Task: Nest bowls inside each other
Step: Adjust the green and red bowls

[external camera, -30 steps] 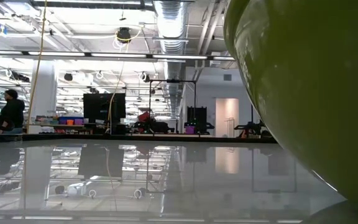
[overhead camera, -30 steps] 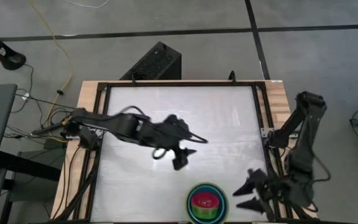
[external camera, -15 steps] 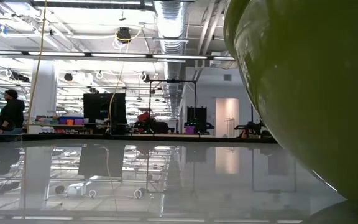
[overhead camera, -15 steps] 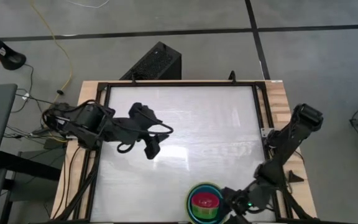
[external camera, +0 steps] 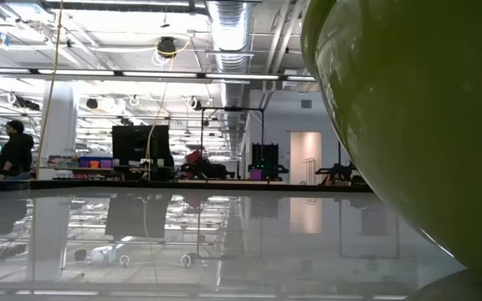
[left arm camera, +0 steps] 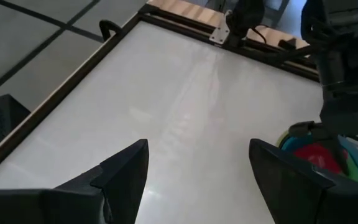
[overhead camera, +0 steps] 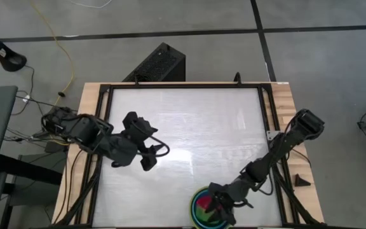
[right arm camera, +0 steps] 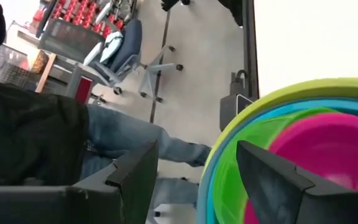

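The bowls (overhead camera: 199, 207) sit nested in one stack at the table's near edge. From the outside in they are a large lime green bowl (right arm camera: 253, 106), a light blue one (right arm camera: 211, 168), a small lime green one (right arm camera: 241, 155) and a magenta-pink one (right arm camera: 328, 149). Of the stack, the low view shows only the big green wall (external camera: 408, 125). My right gripper (overhead camera: 218, 202) hangs open over the stack's right side, its fingers (right arm camera: 135, 180) apart above the rims. My left gripper (overhead camera: 146, 156) stands open over the table's left half, far from the bowls (left arm camera: 319, 155).
The white tabletop (overhead camera: 189, 127) lies bare from the stack to the far edge inside a black frame (overhead camera: 262, 114). A seated person's legs (right arm camera: 123, 137) show beyond the near edge. A black box (overhead camera: 157, 63) stands past the far edge.
My right gripper has swung from the near right corner toward the left and down, ending over the bowl stack. My left gripper has drawn back from the table's middle toward its left edge and risen a little. The bowls have stayed where they were.
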Robot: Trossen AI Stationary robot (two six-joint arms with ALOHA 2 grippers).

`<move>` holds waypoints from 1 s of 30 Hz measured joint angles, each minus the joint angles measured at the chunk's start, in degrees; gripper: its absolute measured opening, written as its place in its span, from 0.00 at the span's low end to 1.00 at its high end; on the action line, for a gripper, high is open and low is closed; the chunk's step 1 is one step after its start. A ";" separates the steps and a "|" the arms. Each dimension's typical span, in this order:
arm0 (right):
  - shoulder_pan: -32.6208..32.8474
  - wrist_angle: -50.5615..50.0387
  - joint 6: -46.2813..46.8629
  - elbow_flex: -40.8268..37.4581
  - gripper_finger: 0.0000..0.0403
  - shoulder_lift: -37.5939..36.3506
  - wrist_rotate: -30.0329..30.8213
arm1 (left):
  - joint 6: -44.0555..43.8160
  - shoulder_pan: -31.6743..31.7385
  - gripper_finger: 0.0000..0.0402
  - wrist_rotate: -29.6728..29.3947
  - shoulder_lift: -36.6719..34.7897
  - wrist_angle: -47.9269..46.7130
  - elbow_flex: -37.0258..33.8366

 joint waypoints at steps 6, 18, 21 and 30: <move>-1.43 -2.35 -0.70 -0.15 0.63 -2.08 -0.18 | -1.17 -2.22 0.66 -2.37 0.00 -0.65 0.00; 0.97 -8.74 4.56 -0.20 0.63 -4.05 3.27 | -0.80 -2.84 0.66 -2.57 0.00 -1.02 0.00; 0.23 -4.83 4.33 -0.20 0.63 -2.61 3.33 | -0.78 -2.77 0.66 -3.20 0.00 -1.13 0.00; -1.67 2.34 7.64 -0.17 0.61 4.49 -2.00 | -1.89 -2.77 0.66 -3.44 0.00 -2.23 0.00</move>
